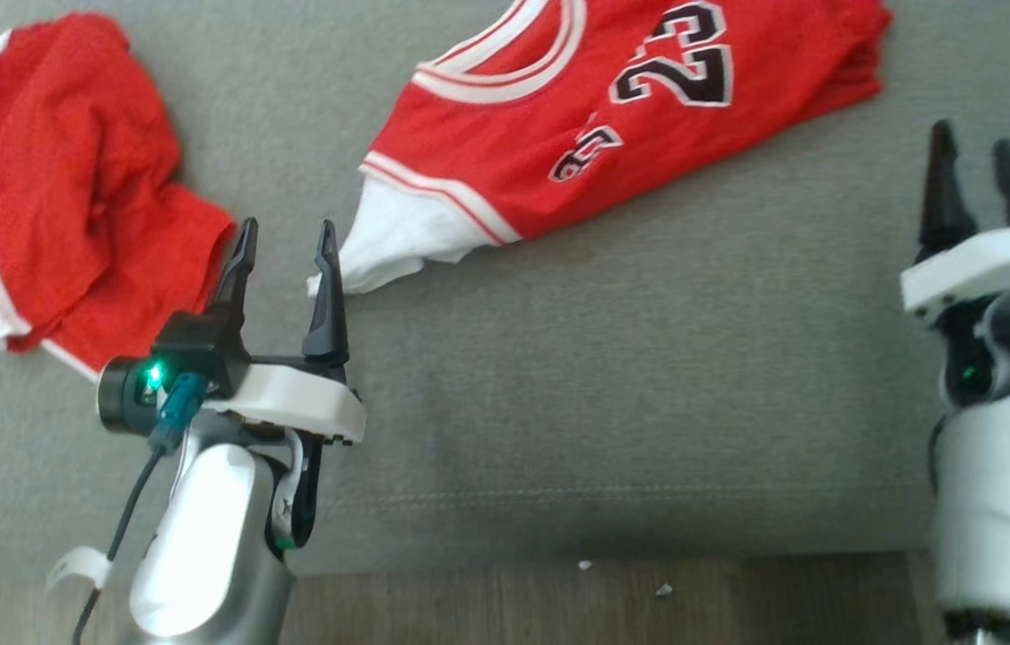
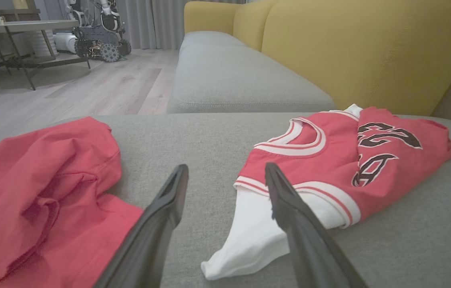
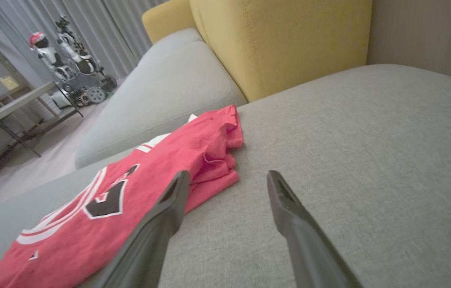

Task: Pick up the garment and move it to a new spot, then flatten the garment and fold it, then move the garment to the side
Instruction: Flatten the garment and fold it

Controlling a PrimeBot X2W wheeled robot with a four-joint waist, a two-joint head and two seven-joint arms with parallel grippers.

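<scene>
Jersey [image 1: 612,116], red with white trim and a black 23, lies on the grey seat cushion [image 1: 648,403], folded over on itself. Its neck opening sits toward the top of the head view and a white under-layer pokes out at its lower left corner. Noted: the left gripper [image 1: 286,226] stands just beside that white corner, fingers spread wide, with the white tip showing between them. One finger [image 1: 325,296] crosses in front of the white tip in both the head and left wrist views; I cannot tell whether it touches the cloth. On the robot's left of this gripper lie crumpled red shorts [image 1: 65,179] with a white side stripe, apart from the jersey, with a strip of cushion between the two. The right gripper [image 1: 972,136] is likewise released and empty. It is over bare cushion on the robot's right, apart from the jersey; in the right wrist view the bunched end of the jersey lies just past one fingertip. Yellow backrest [image 2: 369,52] rises behind the cushion. Wooden floor [image 1: 558,600] runs along the near edge of the cushion, with two small pale scraps [image 1: 585,565] on it. Background: another robot [image 2: 97,36] parked by grey curtains, beside a table [image 2: 17,26].
</scene>
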